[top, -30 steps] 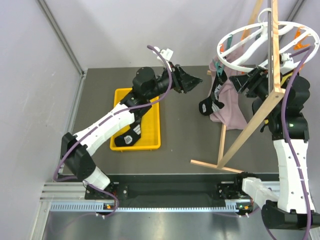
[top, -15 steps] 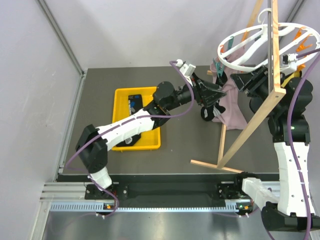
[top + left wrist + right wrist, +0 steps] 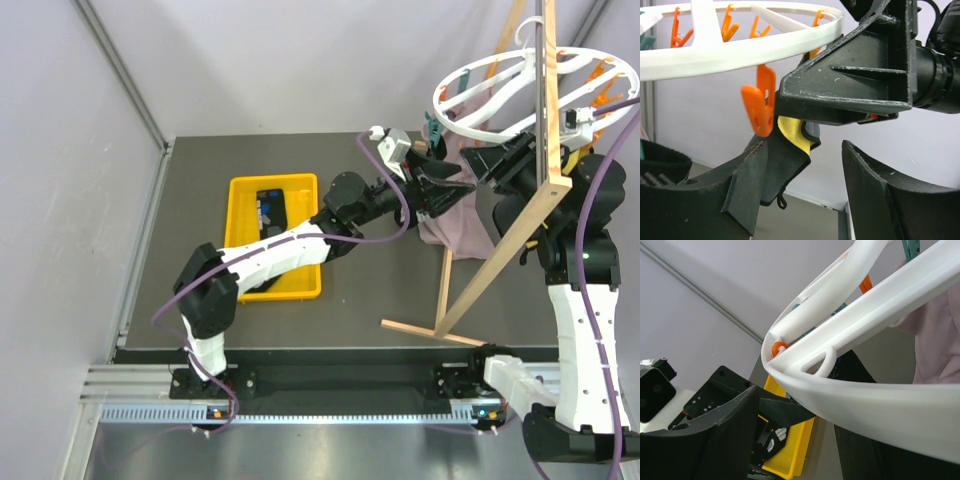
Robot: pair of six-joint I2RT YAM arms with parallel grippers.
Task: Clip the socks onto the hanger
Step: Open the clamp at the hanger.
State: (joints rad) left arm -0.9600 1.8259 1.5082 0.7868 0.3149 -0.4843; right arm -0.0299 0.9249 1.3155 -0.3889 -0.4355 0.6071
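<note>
sock (image 3: 268, 206) in tray (image 3: 311, 288) | tray left of hanger (image 3: 490, 95) | cloth (image 3: 465, 225) under hanger

From up high and behind, you look down on the whole table (image 3: 370, 290). Your left wrist camera sits close under the hanger (image 3: 740, 50), looking up — your right one looks across and down past it to the tray, and all three share that white ring.

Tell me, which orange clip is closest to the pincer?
The big orange clip on the near rim of the hanger, right by the left pincer; the others sit along the far rim.
</note>
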